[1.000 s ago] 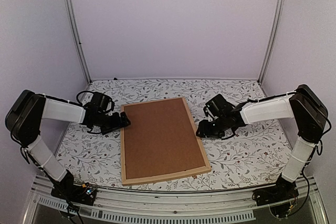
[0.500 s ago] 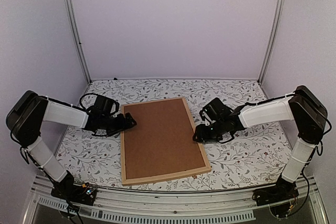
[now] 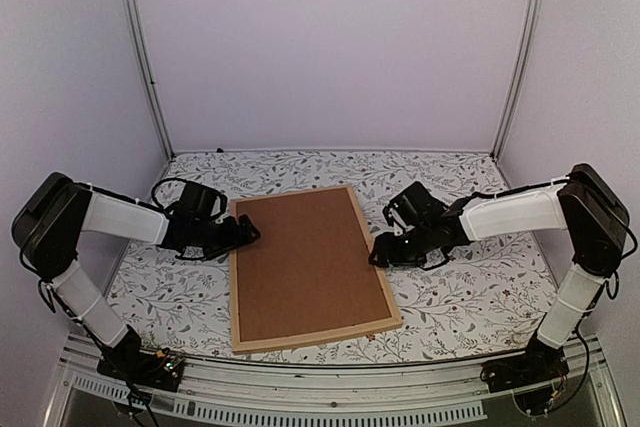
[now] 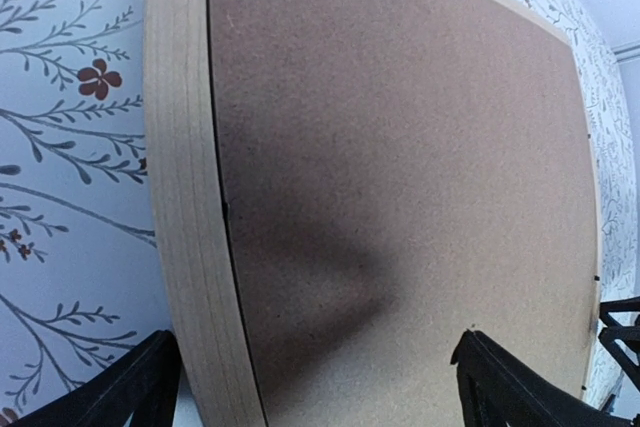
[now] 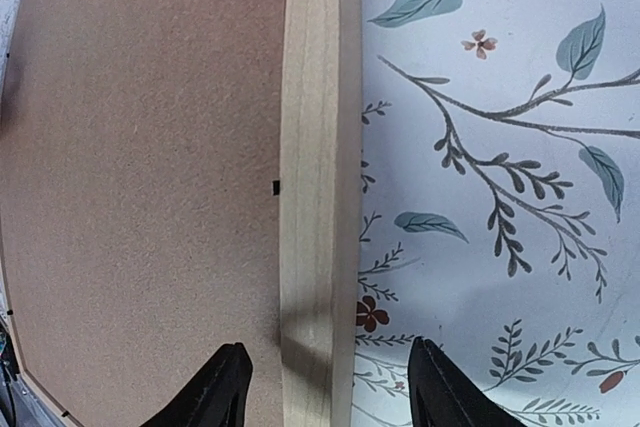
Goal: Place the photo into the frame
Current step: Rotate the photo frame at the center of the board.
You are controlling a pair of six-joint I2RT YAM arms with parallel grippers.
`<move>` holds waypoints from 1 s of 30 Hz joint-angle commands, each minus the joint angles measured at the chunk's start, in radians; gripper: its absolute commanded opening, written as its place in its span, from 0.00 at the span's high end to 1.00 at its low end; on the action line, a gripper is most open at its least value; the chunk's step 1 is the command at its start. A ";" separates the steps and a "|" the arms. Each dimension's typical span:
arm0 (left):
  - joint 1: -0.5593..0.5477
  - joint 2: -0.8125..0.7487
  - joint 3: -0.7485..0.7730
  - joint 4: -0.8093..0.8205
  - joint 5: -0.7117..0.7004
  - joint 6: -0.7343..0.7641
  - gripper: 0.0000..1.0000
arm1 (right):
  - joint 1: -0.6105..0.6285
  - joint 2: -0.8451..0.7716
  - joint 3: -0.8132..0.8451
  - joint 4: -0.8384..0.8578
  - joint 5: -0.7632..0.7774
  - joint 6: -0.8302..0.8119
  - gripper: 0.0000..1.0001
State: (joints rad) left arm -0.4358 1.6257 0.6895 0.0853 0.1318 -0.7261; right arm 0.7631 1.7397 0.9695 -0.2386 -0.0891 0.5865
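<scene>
The light wood frame (image 3: 320, 337) lies flat on the table with a brown backing board (image 3: 305, 262) filling it. The photo is hidden. My left gripper (image 3: 245, 234) is open at the frame's left edge. In the left wrist view its jaws (image 4: 320, 387) straddle the wooden rim (image 4: 180, 197) and part of the board (image 4: 400, 147). My right gripper (image 3: 380, 250) is open at the right edge. Its jaws (image 5: 325, 382) stand either side of the rim (image 5: 315, 147), with gaps on both sides. One finger is over the board (image 5: 140, 147) and the other over the table.
The floral tablecloth (image 3: 470, 287) covers the table around the frame. Pale walls and two metal posts (image 3: 140, 47) close in the back and sides. A metal rail (image 3: 330, 382) runs along the near edge by the arm bases.
My left gripper has slid right onto the frame's left edge. The right gripper shifted slightly along the right edge and its jaws widened a little. The frame has not moved.
</scene>
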 commanded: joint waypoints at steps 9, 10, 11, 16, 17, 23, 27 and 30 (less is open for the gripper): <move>-0.101 -0.012 -0.058 0.065 0.156 -0.099 0.04 | -0.042 -0.076 0.000 -0.047 -0.089 0.023 0.40; -0.120 -0.015 -0.062 0.068 0.157 -0.108 0.04 | -0.043 -0.082 0.002 -0.063 -0.099 0.026 0.39; -0.137 -0.018 -0.063 0.068 0.156 -0.119 0.04 | -0.044 -0.091 0.006 -0.085 -0.103 0.027 0.39; -0.210 -0.031 -0.070 0.064 0.141 -0.151 0.04 | -0.070 -0.148 0.007 -0.208 -0.092 0.023 0.36; -0.219 -0.036 -0.071 0.059 0.139 -0.154 0.04 | -0.081 -0.155 0.003 -0.226 -0.083 0.018 0.35; -0.237 -0.100 -0.066 -0.043 0.043 -0.099 0.04 | -0.128 -0.170 -0.022 -0.283 0.019 -0.041 0.36; -0.233 -0.127 -0.013 -0.165 -0.070 -0.008 0.03 | -0.157 -0.172 -0.027 -0.279 0.046 -0.117 0.40; -0.225 -0.125 0.036 -0.214 -0.115 0.042 0.03 | -0.176 -0.156 -0.021 -0.268 0.019 -0.169 0.43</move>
State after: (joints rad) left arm -0.6628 1.5200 0.6563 -0.0216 0.1184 -0.7776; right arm 0.6083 1.5913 0.9504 -0.5011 -0.0837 0.5083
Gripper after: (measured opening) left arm 0.970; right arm 0.587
